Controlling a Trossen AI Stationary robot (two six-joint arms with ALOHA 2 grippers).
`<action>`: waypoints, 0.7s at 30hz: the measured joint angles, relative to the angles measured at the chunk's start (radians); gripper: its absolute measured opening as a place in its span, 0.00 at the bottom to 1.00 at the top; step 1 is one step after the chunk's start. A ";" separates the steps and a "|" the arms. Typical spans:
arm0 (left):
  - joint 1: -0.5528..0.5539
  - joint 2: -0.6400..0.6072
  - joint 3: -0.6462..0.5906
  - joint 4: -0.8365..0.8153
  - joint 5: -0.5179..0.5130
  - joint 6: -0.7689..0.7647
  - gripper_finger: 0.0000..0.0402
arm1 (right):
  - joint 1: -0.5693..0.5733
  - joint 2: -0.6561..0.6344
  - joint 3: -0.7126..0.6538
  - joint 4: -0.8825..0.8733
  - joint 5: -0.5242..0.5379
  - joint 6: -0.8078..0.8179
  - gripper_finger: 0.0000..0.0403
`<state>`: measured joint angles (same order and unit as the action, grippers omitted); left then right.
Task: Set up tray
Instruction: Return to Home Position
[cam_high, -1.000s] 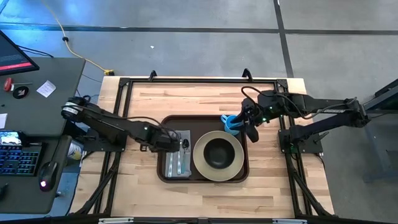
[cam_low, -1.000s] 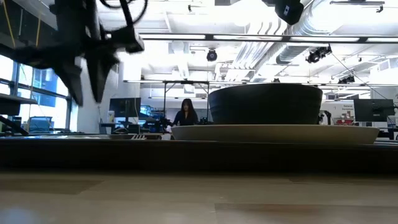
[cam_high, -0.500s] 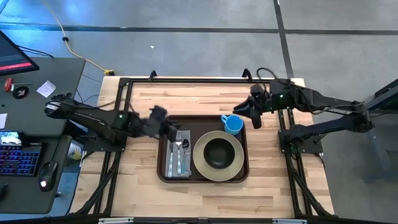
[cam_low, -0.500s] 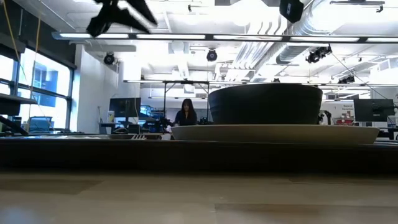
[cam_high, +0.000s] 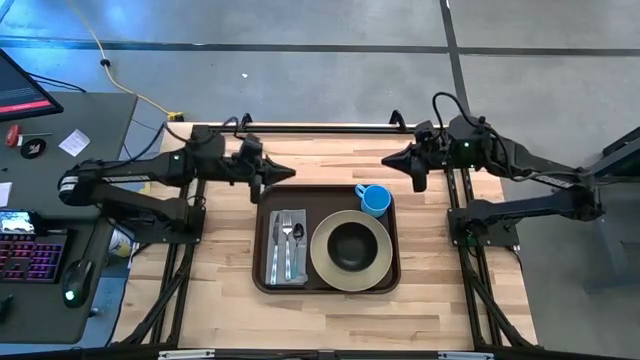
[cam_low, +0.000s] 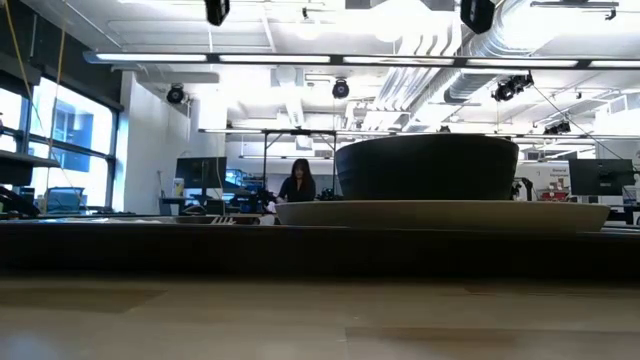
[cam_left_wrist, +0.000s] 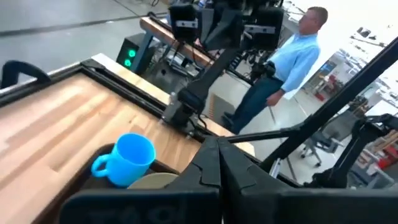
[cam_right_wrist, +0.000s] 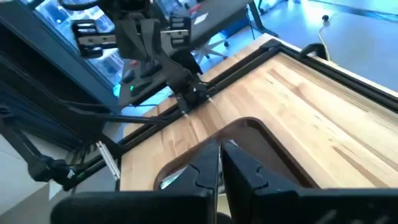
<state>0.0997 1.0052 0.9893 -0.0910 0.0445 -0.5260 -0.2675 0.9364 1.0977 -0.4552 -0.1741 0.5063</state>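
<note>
High view: both arms have pulled back from the tray (cam_high: 330, 198), which lies in the middle of the tabletop (cam_high: 440, 300). The left gripper (cam_high: 285, 172) hangs just off the tray's corner at 11 o'clock, and the right gripper (cam_high: 388, 160) at 1 o'clock. Both are pressed together to a point and hold nothing. One second ago the left gripper was over the grey napkin (cam_high: 303, 262) and the right one just beside the blue cup (cam_high: 375, 199). On the tray nothing has shifted. The napkin with knife, fork and spoon is on the 9 o'clock side, the beige plate (cam_high: 322, 262) with the dark bowl (cam_high: 351, 245) is beside it, and the cup is at 1 o'clock of the plate. I judge that the setting is finished and only the return of the arms remains.

Low view: the arm that filled the upper left a second ago is almost gone.

Left wrist view: the left gripper's fingers touch each other.

Right wrist view: the right gripper's fingers are almost touching, above the tray's rounded corner.
</note>
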 joint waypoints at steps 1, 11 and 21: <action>0.014 -0.012 -0.002 -0.011 0.014 0.001 0.05 | -0.002 -0.003 0.000 0.000 0.000 0.005 0.02; 0.032 -0.134 -0.048 -0.114 -0.011 0.067 0.08 | 0.030 -0.067 0.000 0.022 0.187 0.079 0.00; 0.031 -0.433 -0.379 0.080 -0.054 -0.036 0.12 | 0.078 -0.128 -0.039 -0.087 0.316 0.145 0.00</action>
<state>0.1310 0.5722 0.6100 -0.0113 -0.0100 -0.5619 -0.1899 0.8085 1.0588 -0.5424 0.1424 0.6516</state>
